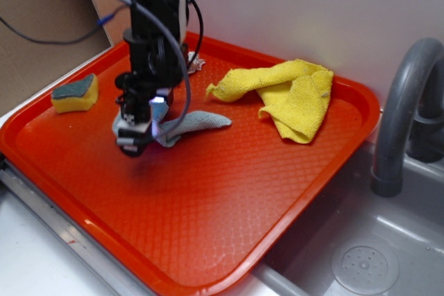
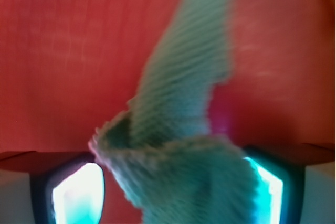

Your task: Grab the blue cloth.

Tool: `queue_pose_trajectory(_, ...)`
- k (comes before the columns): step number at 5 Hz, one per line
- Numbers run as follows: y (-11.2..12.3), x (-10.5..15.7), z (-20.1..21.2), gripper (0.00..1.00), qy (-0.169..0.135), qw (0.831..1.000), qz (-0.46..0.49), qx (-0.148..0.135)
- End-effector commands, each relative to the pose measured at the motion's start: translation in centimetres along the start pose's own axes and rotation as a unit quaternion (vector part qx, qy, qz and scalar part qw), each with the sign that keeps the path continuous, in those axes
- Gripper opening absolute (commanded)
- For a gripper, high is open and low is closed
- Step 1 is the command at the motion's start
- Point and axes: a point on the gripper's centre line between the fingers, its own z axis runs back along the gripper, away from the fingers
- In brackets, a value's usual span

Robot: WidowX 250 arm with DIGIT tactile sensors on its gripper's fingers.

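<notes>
The blue cloth (image 1: 198,121) is a small pale grey-blue rag lying crumpled on the red tray (image 1: 229,220), left of centre. My gripper (image 1: 137,136) is down over the cloth's left end. In the wrist view the cloth (image 2: 178,129) fills the space between my two fingers and stretches away up the frame. My gripper (image 2: 173,192) is open. The right finger (image 2: 268,187) touches the cloth's edge. A strip of red tray shows between the left finger (image 2: 79,195) and the cloth.
A larger yellow cloth (image 1: 288,91) lies at the tray's back right. A yellow-and-green sponge (image 1: 75,93) sits at the left edge. A small white rag (image 1: 195,62) lies behind the arm. A grey sink (image 1: 368,254) and tap (image 1: 402,109) are on the right.
</notes>
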Motion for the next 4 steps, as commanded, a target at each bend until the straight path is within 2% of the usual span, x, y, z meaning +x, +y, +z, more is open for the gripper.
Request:
queue_pose_trajectory(1, -2.2, 0.0, 1.9, 0.0, -0.014, 0.999, 0.03, 0.023)
queue_pose_trajectory(2, -1.6, -0.5, 4.6, 0.0, -0.03, 0.994, 0.09, 0.053)
queue_pose_trajectory(3, -1.7, -1.3, 8.9, 0.0, -0.029, 0.973, 0.219, 0.066)
queue_pose_trajectory(4, -0.9, -4.2, 13.0, 0.0, -0.049, 0.939, 0.337, 0.047)
